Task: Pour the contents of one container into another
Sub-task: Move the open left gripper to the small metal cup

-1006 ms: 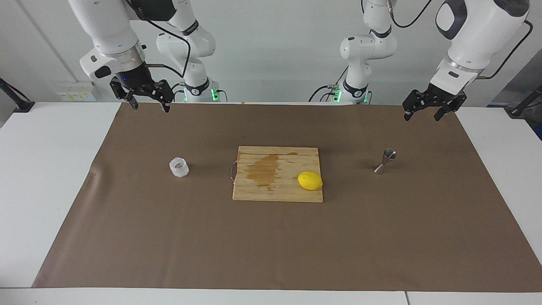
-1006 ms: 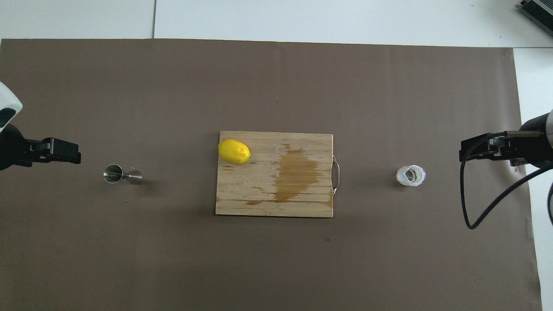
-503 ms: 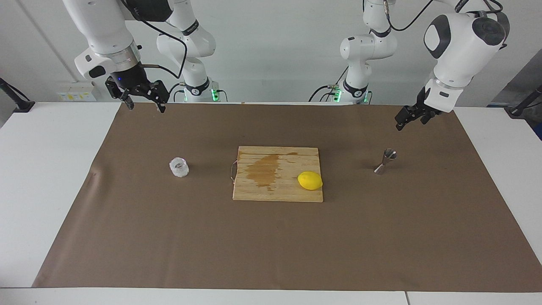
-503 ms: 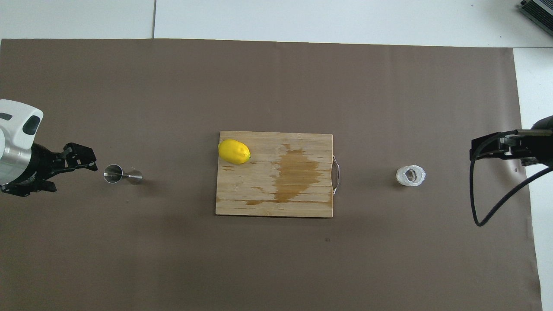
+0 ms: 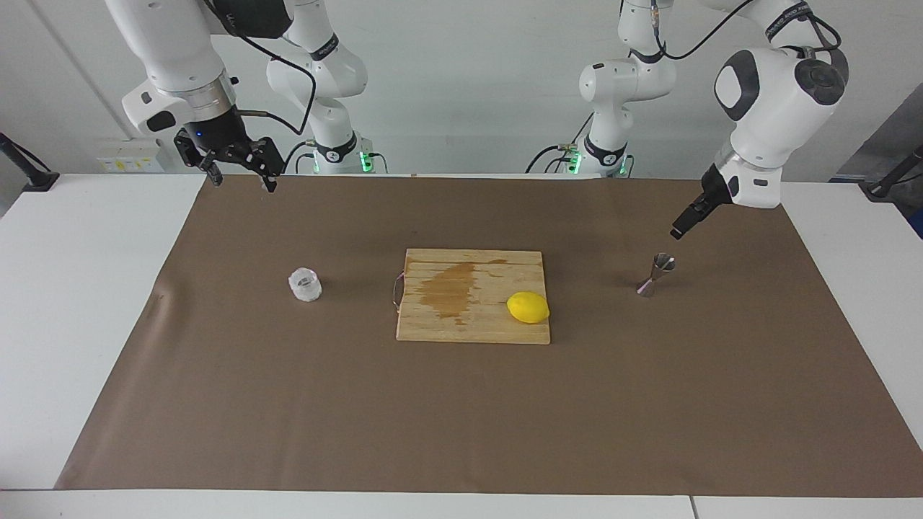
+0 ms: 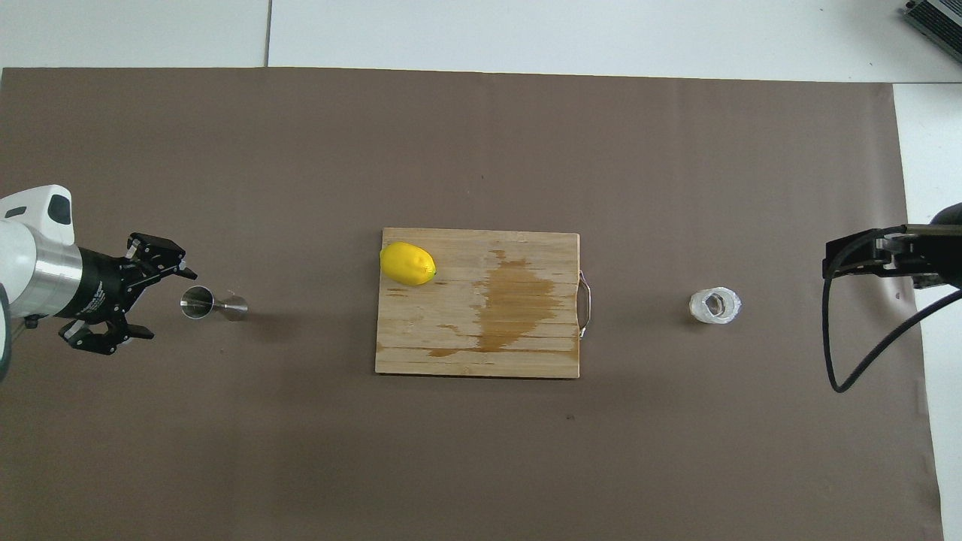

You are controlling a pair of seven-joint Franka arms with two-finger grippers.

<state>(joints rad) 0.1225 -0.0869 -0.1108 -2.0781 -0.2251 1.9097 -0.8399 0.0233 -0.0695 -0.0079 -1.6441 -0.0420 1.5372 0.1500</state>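
Left tool (image 6: 161, 300) lowered beside jigger (image 5: 656, 274), released | right tool (image 5: 240, 176) released | cup (image 5: 305, 284) untouched

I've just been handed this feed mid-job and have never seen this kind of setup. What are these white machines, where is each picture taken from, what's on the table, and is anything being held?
These are two robot arms, each ending in a two-finger gripper. One picture looks across the table at the robots; the other looks down from above their end.

On the brown mat a wooden cutting board bears a lemon and a wet stain. A small clear glass cup stands toward the right arm's end, and a metal jigger toward the left arm's end.

The left gripper hangs open just above the jigger, not touching it. The right gripper is open in the air over the mat's edge by the robots. Nothing is held.
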